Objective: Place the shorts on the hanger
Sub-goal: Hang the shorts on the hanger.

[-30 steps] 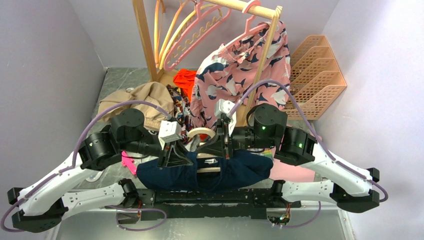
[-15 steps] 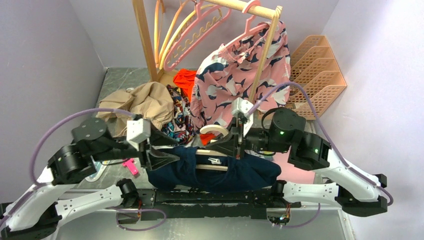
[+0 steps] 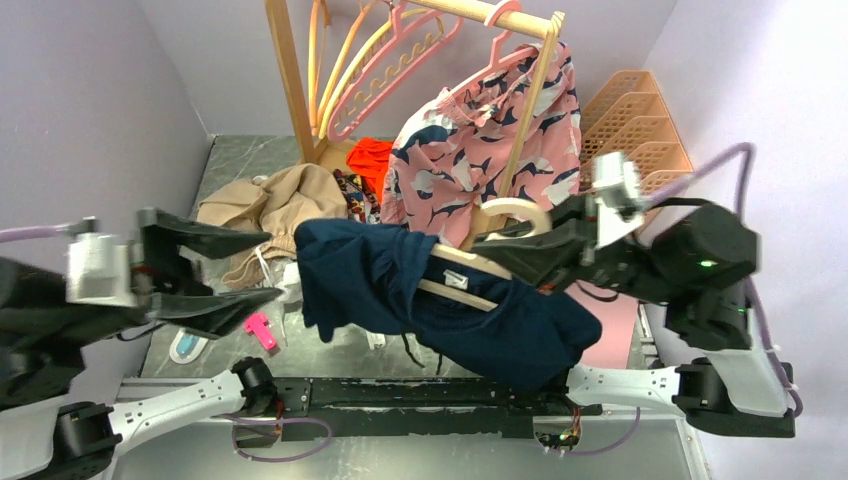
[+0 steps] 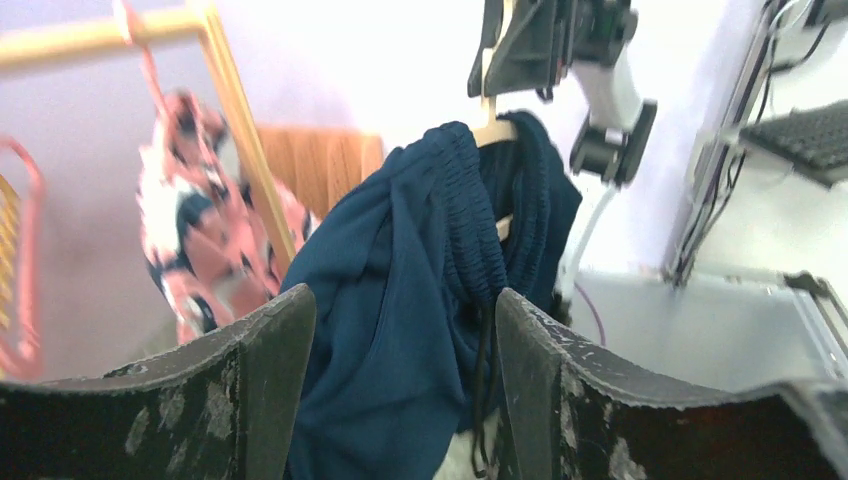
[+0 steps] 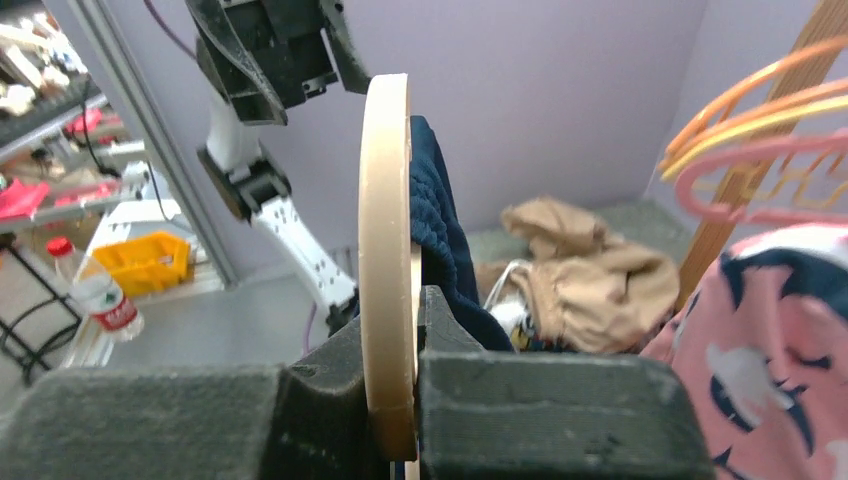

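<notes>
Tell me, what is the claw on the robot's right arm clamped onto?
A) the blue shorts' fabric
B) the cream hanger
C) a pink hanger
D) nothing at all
B: the right gripper is shut on the cream hanger, and the navy shorts hang draped over that hanger.

Arm links (image 3: pixel 165 408): white shells with rows of small dark screw holes.
Joints (image 3: pixel 705 265): black rounded housings; small green lights on the right arm's.
Cables (image 3: pixel 738 160): lilac sheathing.
Wrist cameras (image 3: pixel 95 272): white boxy housings.
Left gripper (image 3: pixel 268 265): black wedge fingers (image 4: pixel 255 395), scuffed grey.
Right gripper (image 5: pixel 395 370): dark, grainy block-shaped pads (image 5: pixel 540 410).
</notes>
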{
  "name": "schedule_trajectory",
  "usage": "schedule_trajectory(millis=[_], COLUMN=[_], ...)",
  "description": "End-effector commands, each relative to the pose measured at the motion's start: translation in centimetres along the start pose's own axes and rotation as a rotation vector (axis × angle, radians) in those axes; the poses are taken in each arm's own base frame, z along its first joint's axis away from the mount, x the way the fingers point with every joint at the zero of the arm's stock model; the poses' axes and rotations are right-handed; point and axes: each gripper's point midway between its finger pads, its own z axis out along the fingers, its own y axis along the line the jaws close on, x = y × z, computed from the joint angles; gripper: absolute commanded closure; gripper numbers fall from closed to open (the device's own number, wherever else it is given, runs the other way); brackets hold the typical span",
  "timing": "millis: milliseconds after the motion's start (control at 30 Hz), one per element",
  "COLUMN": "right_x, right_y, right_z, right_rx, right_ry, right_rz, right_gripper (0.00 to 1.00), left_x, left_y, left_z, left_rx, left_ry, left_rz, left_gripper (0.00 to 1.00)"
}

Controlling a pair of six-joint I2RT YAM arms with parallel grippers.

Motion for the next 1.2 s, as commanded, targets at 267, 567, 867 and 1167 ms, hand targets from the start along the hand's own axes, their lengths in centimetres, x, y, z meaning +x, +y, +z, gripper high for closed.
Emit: schedule_trajectory(millis=[267, 567, 867, 1167], right_x=[-2.2, 3.2, 5.3, 5.8], right_y=[1.3, 0.2, 0.2, 0.5], right_z=[-0.2, 2.4, 3.1, 2.9], right_rx=[-0.064, -0.046, -0.061, -0.074], right_ry=[-0.001, 0.158, 0.204, 0.198], right_rz=[-0.019, -0.013, -0.004, 0.008], right_gripper=[1.0, 1.0, 1.0, 1.0], left_x=[-3.9, -1.0, 7.0, 11.0], left_y=[-0.1, -1.4, -1.0, -0.7], left_z=[-0.2, 4.4, 7.5, 8.4], left_rx=[0.013, 0.171, 0.222, 0.246], left_ry=[-0.069, 0.014, 0.279, 0.37], left_rz=[0.091, 0.066, -0.014, -0.02], left_gripper=[0.28, 0.27, 0.29, 0.42])
